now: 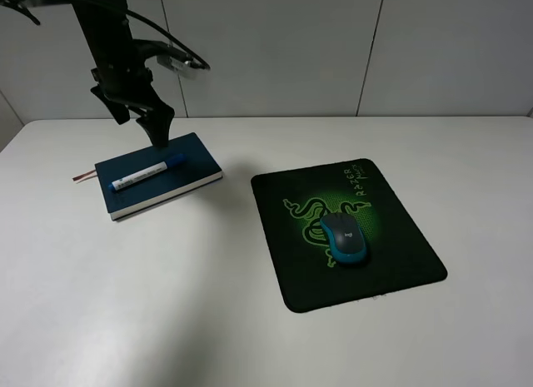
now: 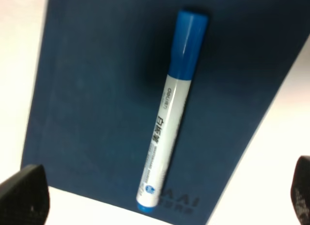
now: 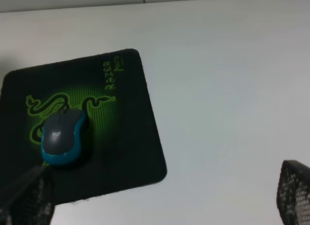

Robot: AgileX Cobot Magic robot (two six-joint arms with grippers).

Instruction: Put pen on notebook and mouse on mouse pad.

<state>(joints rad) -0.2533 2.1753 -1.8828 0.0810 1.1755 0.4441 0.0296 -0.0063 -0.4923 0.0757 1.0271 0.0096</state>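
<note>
The white pen with a blue cap (image 1: 148, 172) lies flat along the dark blue notebook (image 1: 187, 157), whose ribbon sticks out at its left end. In the left wrist view the pen (image 2: 169, 113) rests on the notebook cover (image 2: 87, 113). My left gripper (image 1: 160, 136) hovers above the notebook's back edge, open, its fingertips (image 2: 24, 198) wide apart and holding nothing. The grey and teal mouse (image 1: 344, 238) sits on the black mouse pad (image 1: 400, 237) over the green snake logo. In the right wrist view my right gripper (image 3: 162, 198) is open, well above the mouse (image 3: 63, 137) and pad (image 3: 131, 138).
The white table (image 1: 166, 304) runs to a pale wall at the back. The left arm's dark links and cables rise at the upper left. The right arm is outside the exterior high view.
</note>
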